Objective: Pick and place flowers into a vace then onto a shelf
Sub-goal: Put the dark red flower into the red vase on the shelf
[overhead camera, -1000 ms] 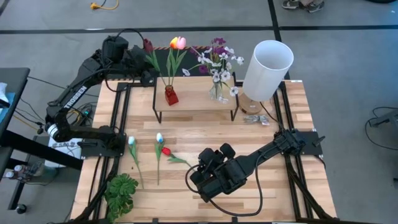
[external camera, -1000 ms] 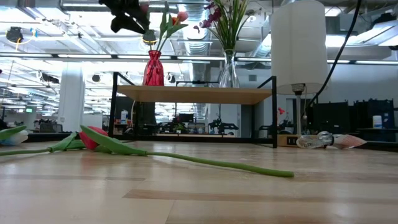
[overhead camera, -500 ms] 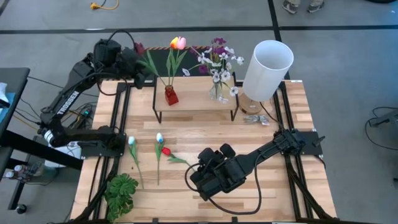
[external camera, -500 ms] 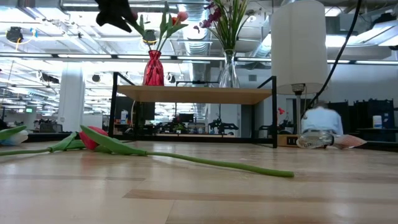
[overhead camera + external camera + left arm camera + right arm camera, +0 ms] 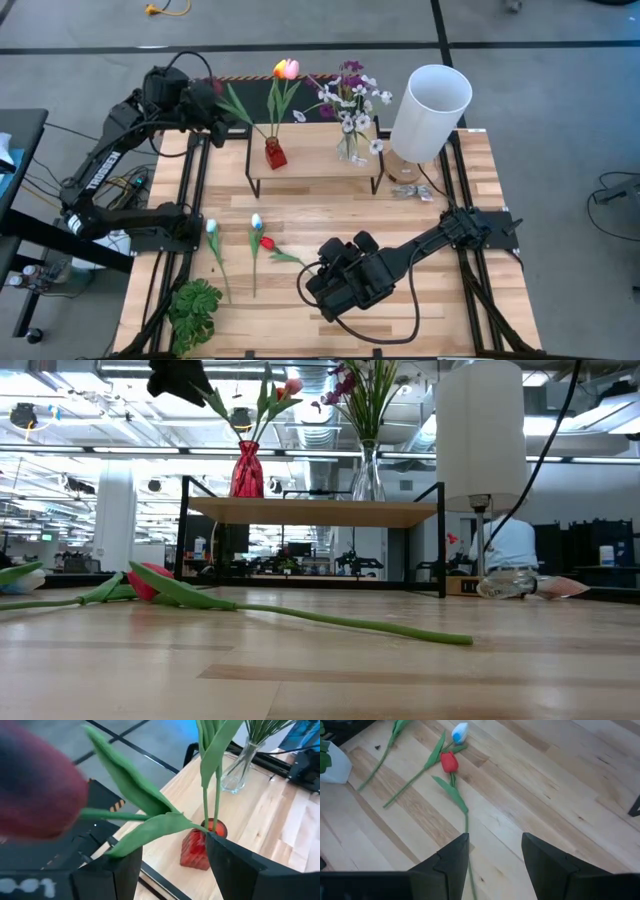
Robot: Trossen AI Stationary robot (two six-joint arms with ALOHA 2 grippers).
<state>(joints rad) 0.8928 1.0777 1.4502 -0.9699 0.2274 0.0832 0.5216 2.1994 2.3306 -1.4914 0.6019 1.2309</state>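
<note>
On the shelf point(image 5: 315, 160) stand a red vase point(image 5: 274, 153) and a glass vase with purple and white blossoms point(image 5: 350, 105). The red vase holds an orange-yellow tulip, a pink tulip and a dark maroon tulip point(image 5: 214, 86) that slants left toward my left gripper point(image 5: 172, 852). That gripper is open, off the shelf's far left end. On the table lie two pale tulips point(image 5: 211, 227) point(image 5: 256, 221) and a red tulip point(image 5: 266, 243). My right gripper point(image 5: 492, 855) hovers open above the red tulip's stem end point(image 5: 466, 827). My left gripper stands open around the maroon tulip's upper stem point(image 5: 115, 815); the bloom point(image 5: 35, 790) hangs close over the fingers. A leaf point(image 5: 145, 832) reaches one fingertip point(image 5: 120, 865); whether anything touches I cannot tell. The stem's foot sits in the red vase point(image 5: 200, 847).
A tall white lamp point(image 5: 430, 98) stands at the shelf's right end, with a small crumpled wrapper point(image 5: 410, 190) in front of it. A leafy green plant point(image 5: 195, 305) sits at the near left corner. Bare wood lies between the shelf and the loose tulips.
My left gripper has drawn back from the shelf toward the table's far left corner, staying open. The maroon tulip has leaned over to the left along with it, its foot staying in the red vase.
</note>
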